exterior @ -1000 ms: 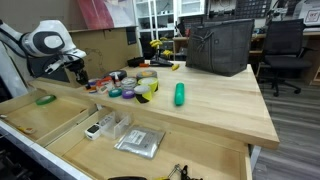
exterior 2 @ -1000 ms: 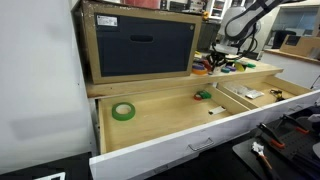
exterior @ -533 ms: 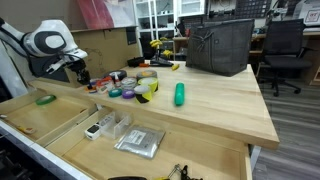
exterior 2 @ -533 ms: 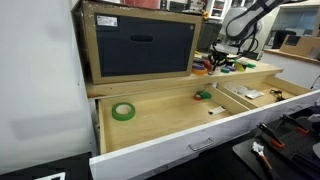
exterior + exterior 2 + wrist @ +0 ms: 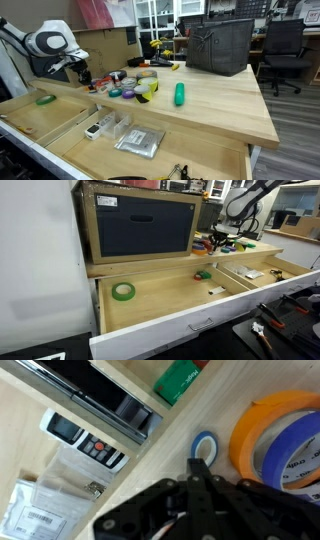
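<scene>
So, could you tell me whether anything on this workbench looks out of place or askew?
A green cylinder seems to lie on its side alone on the tabletop, apart from the tape rolls clustered near the edge. Nothing looks spilled or damaged.

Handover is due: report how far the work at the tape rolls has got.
Done: drawer stands open, a green tape roll lies in it. In hand: the end effector is shut just beside the small blue roll, holding nothing that I can see. Left: the orange roll and green cylinder lie on the tabletop.
</scene>
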You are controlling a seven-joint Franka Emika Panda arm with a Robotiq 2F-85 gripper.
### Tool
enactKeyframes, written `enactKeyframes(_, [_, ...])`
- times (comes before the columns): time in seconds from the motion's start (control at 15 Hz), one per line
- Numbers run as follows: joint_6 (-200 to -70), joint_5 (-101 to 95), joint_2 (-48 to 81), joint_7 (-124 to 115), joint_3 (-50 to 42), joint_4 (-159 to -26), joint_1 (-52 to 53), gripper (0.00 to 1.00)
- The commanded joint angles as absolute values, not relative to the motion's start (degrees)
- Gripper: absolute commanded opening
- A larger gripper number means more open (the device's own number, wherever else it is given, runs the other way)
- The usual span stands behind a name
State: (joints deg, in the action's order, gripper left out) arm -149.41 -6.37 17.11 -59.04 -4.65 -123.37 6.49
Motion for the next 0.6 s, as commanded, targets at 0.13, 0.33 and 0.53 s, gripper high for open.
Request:
enactKeyframes(0.13, [-148.6,-4.99,17.97,-59.51,-4.51,-121.97,7.06,0.0])
enactKeyframes(0.33, [-148.71,-5.07,18.37,-59.47,-4.45,-121.49,7.25,0.0])
enactKeyframes(0.53, [-148.76,-5.04,19.01,-59.31,-4.28,-120.58,7.5,0.0])
